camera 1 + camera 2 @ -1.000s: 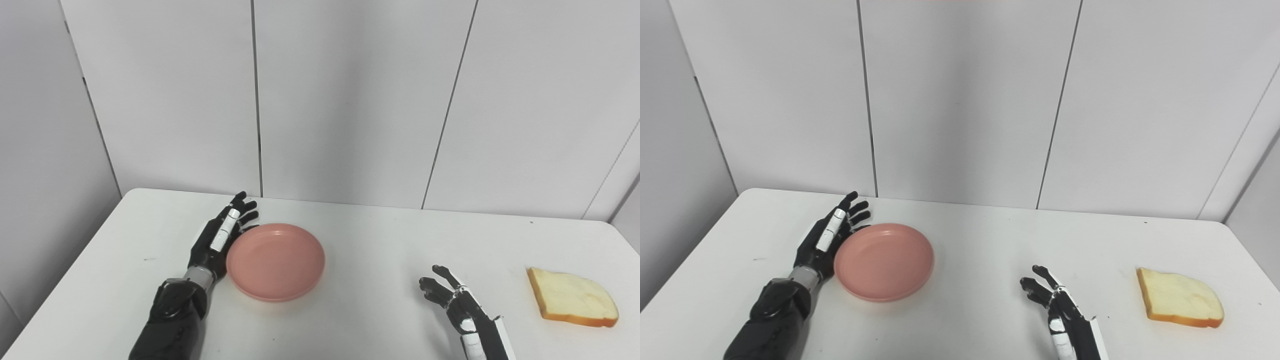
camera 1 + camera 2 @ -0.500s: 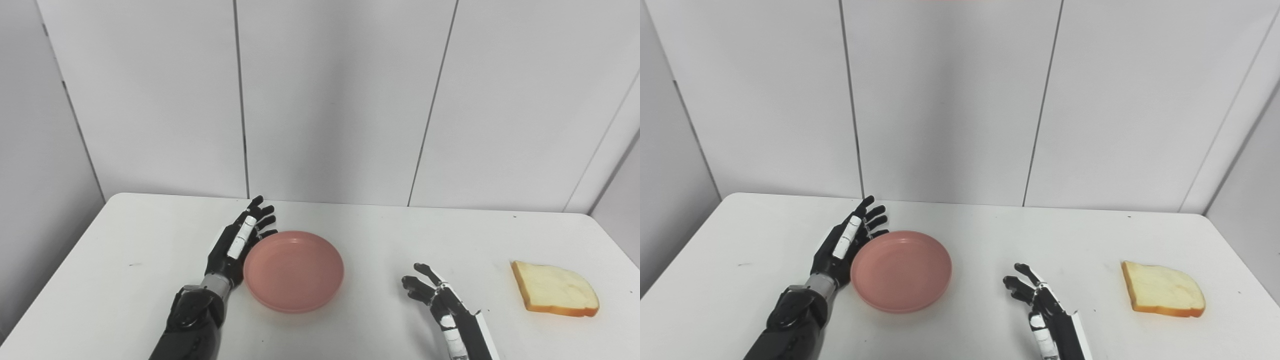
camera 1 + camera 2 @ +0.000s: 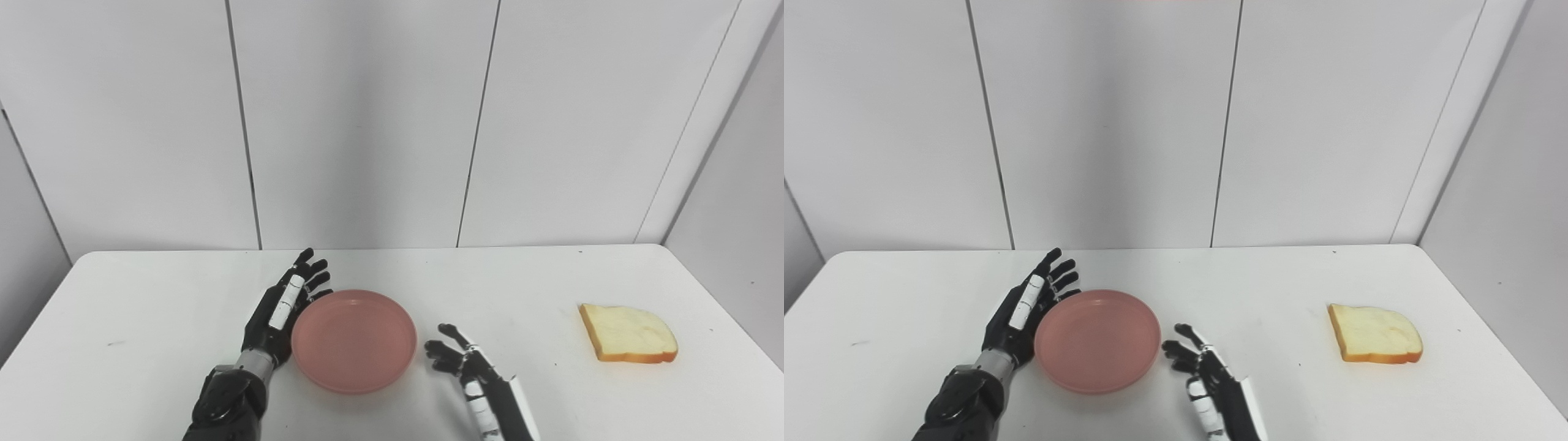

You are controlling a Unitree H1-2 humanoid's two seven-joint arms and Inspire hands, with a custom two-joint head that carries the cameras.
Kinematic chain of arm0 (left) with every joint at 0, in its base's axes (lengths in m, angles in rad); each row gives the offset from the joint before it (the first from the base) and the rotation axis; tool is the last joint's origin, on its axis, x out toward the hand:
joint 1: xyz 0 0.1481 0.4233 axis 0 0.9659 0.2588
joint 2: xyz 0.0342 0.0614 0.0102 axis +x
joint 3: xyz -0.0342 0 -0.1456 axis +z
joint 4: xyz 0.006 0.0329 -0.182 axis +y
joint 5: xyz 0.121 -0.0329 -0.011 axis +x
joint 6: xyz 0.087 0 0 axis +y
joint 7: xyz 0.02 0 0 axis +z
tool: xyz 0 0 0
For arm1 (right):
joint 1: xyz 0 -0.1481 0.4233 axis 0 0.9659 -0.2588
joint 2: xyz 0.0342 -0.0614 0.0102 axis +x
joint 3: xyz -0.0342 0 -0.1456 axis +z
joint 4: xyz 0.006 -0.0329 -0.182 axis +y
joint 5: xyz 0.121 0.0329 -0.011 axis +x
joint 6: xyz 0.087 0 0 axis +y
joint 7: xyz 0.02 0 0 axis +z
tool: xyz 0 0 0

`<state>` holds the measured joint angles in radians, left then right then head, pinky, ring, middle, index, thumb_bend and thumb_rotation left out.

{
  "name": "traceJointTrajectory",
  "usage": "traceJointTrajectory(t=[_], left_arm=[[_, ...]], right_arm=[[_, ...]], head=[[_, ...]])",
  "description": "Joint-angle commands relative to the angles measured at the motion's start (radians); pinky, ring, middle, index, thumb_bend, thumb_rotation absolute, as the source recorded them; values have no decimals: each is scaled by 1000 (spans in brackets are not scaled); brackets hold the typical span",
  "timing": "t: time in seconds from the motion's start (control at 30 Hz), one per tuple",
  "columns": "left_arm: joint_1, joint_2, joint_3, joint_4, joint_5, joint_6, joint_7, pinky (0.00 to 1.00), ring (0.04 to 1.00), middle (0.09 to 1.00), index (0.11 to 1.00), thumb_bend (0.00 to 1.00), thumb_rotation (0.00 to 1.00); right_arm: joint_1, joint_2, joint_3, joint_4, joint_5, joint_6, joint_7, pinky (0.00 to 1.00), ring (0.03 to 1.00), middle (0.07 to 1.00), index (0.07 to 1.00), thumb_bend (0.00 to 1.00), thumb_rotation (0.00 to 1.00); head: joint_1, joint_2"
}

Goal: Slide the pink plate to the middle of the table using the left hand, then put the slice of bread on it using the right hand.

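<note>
Resting on the smooth white table point(image 3: 153, 318), the pink plate point(image 3: 354, 340) is round, shallow and matte, with a low raised rim. The slice of bread point(image 3: 628, 334) lies flat well to the right of it, pale and spongy on top with an orange-brown crust along its near edge. The left hand point(image 3: 283, 303), black with a white strip on its back, stands on edge with its fingers straight and slightly fanned, holding nothing; its palm side presses against the plate's left rim. The right hand point(image 3: 460, 361) is black with white segments on the wrist. It sits just beside the plate's right edge, fingers spread and loosely curled, gripping nothing and apart from the rim. Compared with a second ago the camera has swung to the right, so the whole scene sits further left in both views. Even so, the gap between plate and right hand has closed markedly, and the plate lies nearer the bread than before.
</note>
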<state>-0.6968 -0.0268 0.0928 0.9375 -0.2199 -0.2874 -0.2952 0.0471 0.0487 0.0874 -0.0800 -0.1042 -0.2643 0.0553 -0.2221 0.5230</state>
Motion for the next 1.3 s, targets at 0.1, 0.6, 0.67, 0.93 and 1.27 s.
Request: traceJointTrajectory(t=[0.1, 0.6, 0.67, 0.93, 1.27], left_arm=[[42, -16, 14, -11, -33, 46, -11, 815, 899, 882, 922, 969, 744], [68, 12, 16, -83, -46, 91, -39, 862, 923, 921, 960, 879, 777], [73, 7, 15, -88, -45, 88, -40, 852, 917, 912, 956, 887, 773], [80, -9, 6, -86, -33, 78, -24, 820, 903, 901, 947, 888, 781], [72, -16, -2, -54, -25, 62, -18, 828, 899, 889, 938, 886, 775]], right_arm=[[49, 35, 24, 55, -41, 25, -34, 760, 781, 786, 853, 729, 1000], [15, 79, 56, 84, -134, 35, -98, 744, 805, 823, 855, 738, 1000], [15, 76, 56, 83, -136, 32, -100, 741, 805, 825, 854, 733, 1000], [22, 59, 42, 76, -141, 10, -120, 726, 789, 823, 854, 728, 1000], [21, -11, -37, -173, -125, 29, -134, 739, 800, 817, 860, 790, 952]], head=[[-69, 9], [-182, 8], [-176, 6], [-161, -1], [-141, -8]])
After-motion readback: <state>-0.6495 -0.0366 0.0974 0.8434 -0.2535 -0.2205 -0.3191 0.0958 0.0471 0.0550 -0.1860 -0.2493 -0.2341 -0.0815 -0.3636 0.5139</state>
